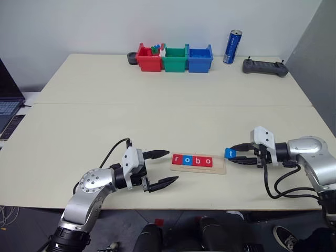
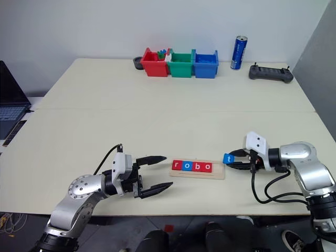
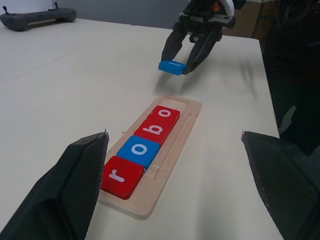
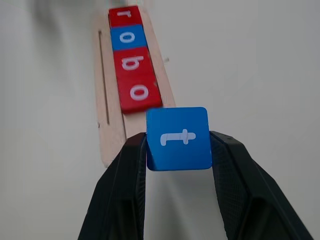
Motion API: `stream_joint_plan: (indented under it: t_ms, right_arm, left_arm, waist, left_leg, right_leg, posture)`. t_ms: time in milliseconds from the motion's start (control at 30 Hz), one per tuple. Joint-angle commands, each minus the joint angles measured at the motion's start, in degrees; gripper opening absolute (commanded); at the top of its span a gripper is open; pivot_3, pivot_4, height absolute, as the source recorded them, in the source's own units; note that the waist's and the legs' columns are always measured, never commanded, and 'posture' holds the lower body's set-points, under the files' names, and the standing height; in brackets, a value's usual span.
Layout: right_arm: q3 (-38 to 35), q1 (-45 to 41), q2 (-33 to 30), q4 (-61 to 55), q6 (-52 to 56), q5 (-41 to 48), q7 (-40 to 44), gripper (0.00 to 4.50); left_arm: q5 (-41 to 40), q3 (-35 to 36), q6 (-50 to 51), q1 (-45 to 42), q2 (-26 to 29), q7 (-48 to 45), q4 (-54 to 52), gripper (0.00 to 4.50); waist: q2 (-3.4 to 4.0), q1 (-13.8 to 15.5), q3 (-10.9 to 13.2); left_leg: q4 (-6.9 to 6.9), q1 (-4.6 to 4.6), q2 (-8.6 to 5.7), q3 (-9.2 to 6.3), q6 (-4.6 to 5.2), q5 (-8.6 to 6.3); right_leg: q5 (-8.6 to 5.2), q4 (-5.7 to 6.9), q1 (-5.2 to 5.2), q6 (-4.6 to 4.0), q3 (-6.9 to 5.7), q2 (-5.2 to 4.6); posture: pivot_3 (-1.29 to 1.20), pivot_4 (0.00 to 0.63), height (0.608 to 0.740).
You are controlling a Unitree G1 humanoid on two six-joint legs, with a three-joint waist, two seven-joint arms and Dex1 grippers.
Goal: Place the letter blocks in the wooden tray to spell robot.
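Observation:
The wooden tray (image 1: 221, 166) lies near the table's front edge, between my two grippers. Four letter blocks (image 1: 192, 160) sit in it in a row reading r, o, b, o: red, blue, red, red. The tray's right end is bare. A blue block with a white t (image 4: 177, 138) hangs just off that bare end, a little above the table, with my right gripper (image 1: 231, 156) shut on its sides. My left gripper (image 1: 173, 166) stands open just left of the tray, pointing at its r end, with nothing between its fingers.
Red (image 1: 149, 59), green (image 1: 174, 60) and blue (image 1: 200, 60) bins stand in a row at the table's back, with a blue can (image 1: 232, 46) and a black controller (image 1: 265, 66) to their right. A laptop (image 1: 8, 107) sits off the left edge.

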Motion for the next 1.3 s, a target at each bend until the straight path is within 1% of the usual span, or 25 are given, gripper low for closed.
stream_joint_plan:
  t_ms: [33, 300, 600, 1300]
  right_arm:
    - [1.3, 0.0, 0.6, -3.0, 0.4, -0.6, -1.0, 1.46]
    - [3.7, -0.8, 0.3, -1.3, -1.9, -2.5, -0.2, 1.46]
    - [6.4, -2.9, 2.1, 1.3, -3.2, -4.3, -0.1, 1.46]
    - [8.4, -3.2, 2.3, 3.3, -5.3, -6.7, 1.7, 1.46]
  left_arm:
    - [-0.5, 0.9, -0.8, -1.0, 0.4, -0.2, -1.3, 4.5]
    - [-0.1, 1.0, -1.3, -1.6, 0.5, -0.5, -0.4, 4.5]
    - [-0.2, 1.4, -1.6, -1.2, 0.8, -0.5, -0.5, 4.5]
    - [-0.3, 1.2, -1.6, -1.7, 0.9, -0.6, -0.3, 4.5]
  waist:
    - [0.0, 0.0, 0.0]
    - [0.0, 0.0, 0.0]
    - [0.0, 0.0, 0.0]
    - [0.0, 0.0, 0.0]
  left_leg:
    - [0.0, 0.0, 0.0, 0.0, 0.0, 0.0]
    - [0.0, 0.01, 0.0, 0.0, 0.0, 0.0]
    - [-0.01, 0.01, 0.01, 0.01, 0.0, 0.0]
    - [-0.01, 0.0, 0.01, -0.01, 0.0, 0.0]
  right_leg:
    - [0.0, 0.0, 0.0, 0.0, 0.0, 0.0]
    - [0.0, 0.0, -0.01, 0.0, -0.01, 0.0]
    - [0.0, 0.01, -0.02, 0.0, -0.01, 0.0]
    - [0.0, 0.02, -0.02, 0.0, -0.02, 0.0]
  posture:
    - [0.0, 0.15, 0.74]
    - [0.0, 0.15, 0.74]
    - [0.0, 0.15, 0.74]
    - [0.0, 0.15, 0.74]
